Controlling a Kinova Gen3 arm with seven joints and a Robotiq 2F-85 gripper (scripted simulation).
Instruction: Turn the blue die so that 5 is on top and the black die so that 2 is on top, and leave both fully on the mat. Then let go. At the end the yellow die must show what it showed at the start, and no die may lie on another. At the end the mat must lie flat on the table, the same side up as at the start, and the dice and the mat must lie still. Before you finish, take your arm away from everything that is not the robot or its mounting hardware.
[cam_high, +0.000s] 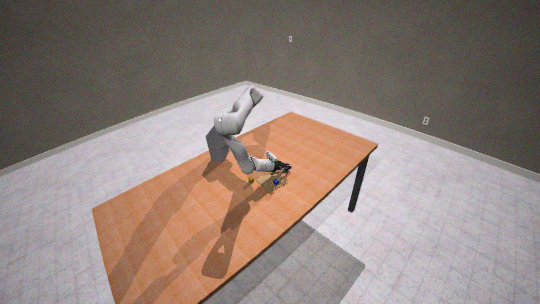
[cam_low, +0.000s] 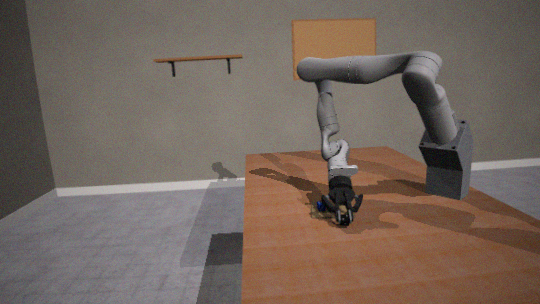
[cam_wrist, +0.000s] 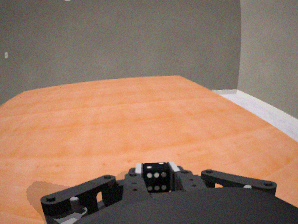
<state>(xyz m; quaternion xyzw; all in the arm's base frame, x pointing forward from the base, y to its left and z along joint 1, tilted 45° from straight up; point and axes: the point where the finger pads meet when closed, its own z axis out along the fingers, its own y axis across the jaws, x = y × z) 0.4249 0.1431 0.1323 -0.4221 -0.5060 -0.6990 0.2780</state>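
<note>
My gripper (cam_wrist: 155, 171) lies almost level and is shut on the black die (cam_wrist: 157, 177), whose white pips face the wrist camera. In the exterior view the gripper (cam_low: 344, 216) holds the die just above the small tan mat (cam_low: 327, 212). The blue die (cam_high: 275, 181) rests on the mat (cam_high: 271, 182) and also shows in the exterior view (cam_low: 320, 205) to the left of the fingers. The yellow die (cam_high: 251, 180) sits on the table just off the mat's left edge. I cannot read any top faces.
The arm's grey base (cam_low: 446, 162) stands on the orange table (cam_high: 235, 200) behind the mat. The table's near edge (cam_high: 280, 235) lies a short way past the mat.
</note>
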